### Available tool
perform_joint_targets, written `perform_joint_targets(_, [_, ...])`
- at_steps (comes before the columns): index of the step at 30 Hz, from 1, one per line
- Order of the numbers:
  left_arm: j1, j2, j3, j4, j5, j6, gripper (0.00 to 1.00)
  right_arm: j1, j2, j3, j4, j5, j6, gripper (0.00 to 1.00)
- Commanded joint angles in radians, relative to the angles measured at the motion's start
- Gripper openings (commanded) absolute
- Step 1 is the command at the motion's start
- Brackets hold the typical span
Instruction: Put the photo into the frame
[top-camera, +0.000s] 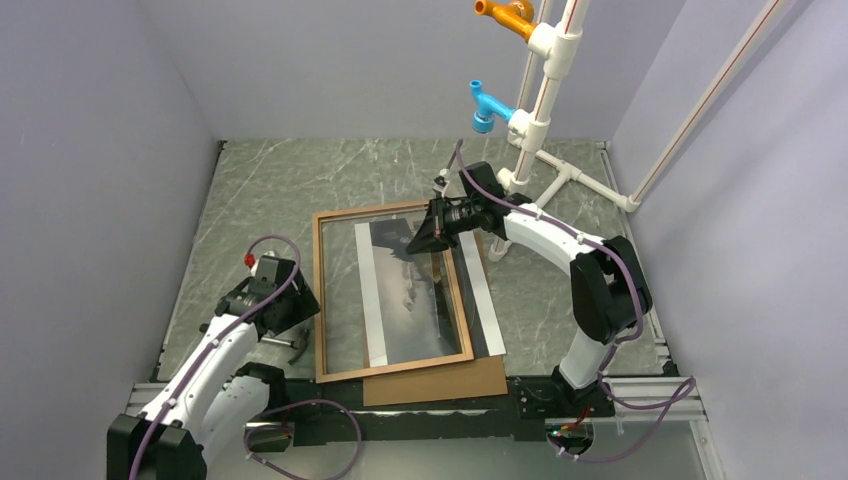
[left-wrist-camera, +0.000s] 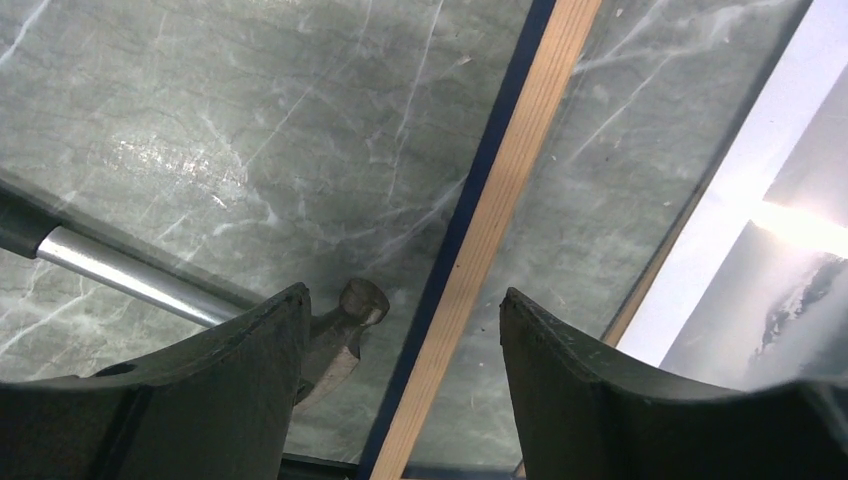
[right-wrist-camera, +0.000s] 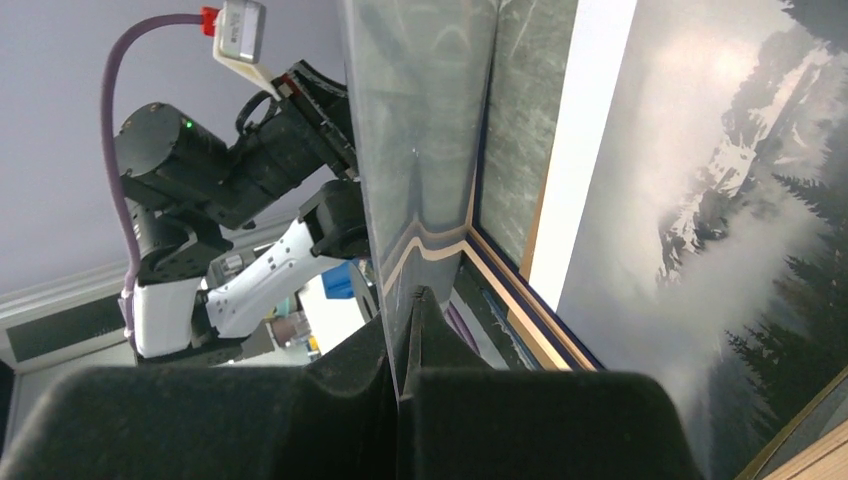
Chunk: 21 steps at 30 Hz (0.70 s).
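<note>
On the grey-green marbled table, the frame flat, brown wood face up, a dark navy edge showing along the rail in the left wrist view. Inside its opening, the photo, picture side up: grey mountains and mist, with white bands down its left and right sides. Right band and right edge of the print past the frame's right rail, passing underneath it, so not squared within the rails. Beneath both at the near end, a plain brown backing board sticking out toward the arm bases. Right gripper over the frame's far right part, fingers pressed together on the edge of a clear pane. Pane reaching away from the fingers toward the frame's corner, with the print just beside it. Not clear whether the pane's far edge rests on the frame. Left gripper just beside the frame's left rail, jaws spread with nothing between them. From its wrist camera, the rail crossing the gap between the fingertips; contact with the rail impossible to judge. Under that gripper, a hammer on the table, metal head near the rail, silver shaft running off to the left. At the back right, a white PVC pipe stand with orange and blue fittings.
</note>
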Motion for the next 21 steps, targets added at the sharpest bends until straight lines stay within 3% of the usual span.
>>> perform_joint_targets(1, [0.005, 0.015, -0.016, 0.05, 0.001, -0.007, 0.7, -0.01, 0.001, 0.026, 0.059, -0.08, -0.017, 0.0])
perform_joint_targets(7, [0.015, 0.035, -0.056, 0.114, 0.029, -0.015, 0.54, -0.007, 0.0, 0.03, 0.063, -0.101, -0.021, 0.0])
perform_joint_targets(21, [0.022, 0.103, -0.096, 0.189, 0.055, -0.004, 0.41, 0.003, 0.04, 0.013, 0.152, -0.128, 0.035, 0.0])
